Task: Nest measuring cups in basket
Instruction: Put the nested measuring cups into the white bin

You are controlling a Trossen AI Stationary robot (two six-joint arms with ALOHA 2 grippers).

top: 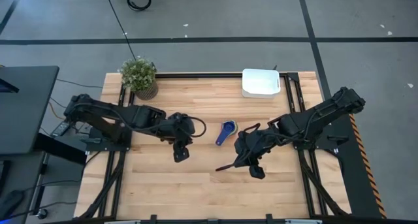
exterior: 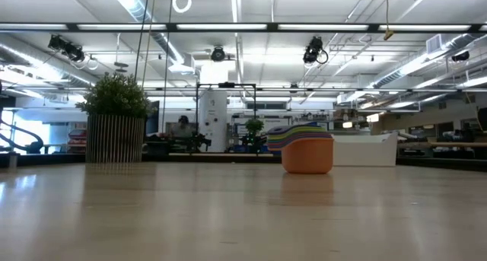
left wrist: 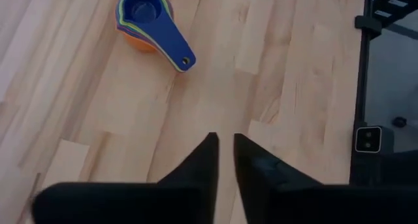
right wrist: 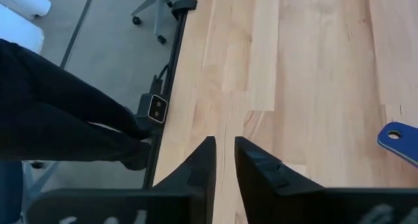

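The measuring cups (top: 226,131) stand nested in one stack on the table's middle, dark blue on top and orange at the bottom (exterior: 307,156), with their handles pointing toward the near-left. The left wrist view shows the stack (left wrist: 145,18) ahead of the fingers. The white basket (top: 261,83) sits at the far edge, right of centre, and shows behind the cups in the low view (exterior: 365,149). My left gripper (top: 181,152) (left wrist: 224,142) hovers left of the cups, shut and empty. My right gripper (top: 256,168) (right wrist: 224,145) hovers near-right of them, shut and empty; a blue handle end (right wrist: 400,140) shows at its view's edge.
A potted green plant (top: 138,77) stands at the table's far-left corner (exterior: 116,128). Dark frame rails run along the table's left and right sides (top: 304,113). Bare wood lies between the cups and the basket and along the near edge.
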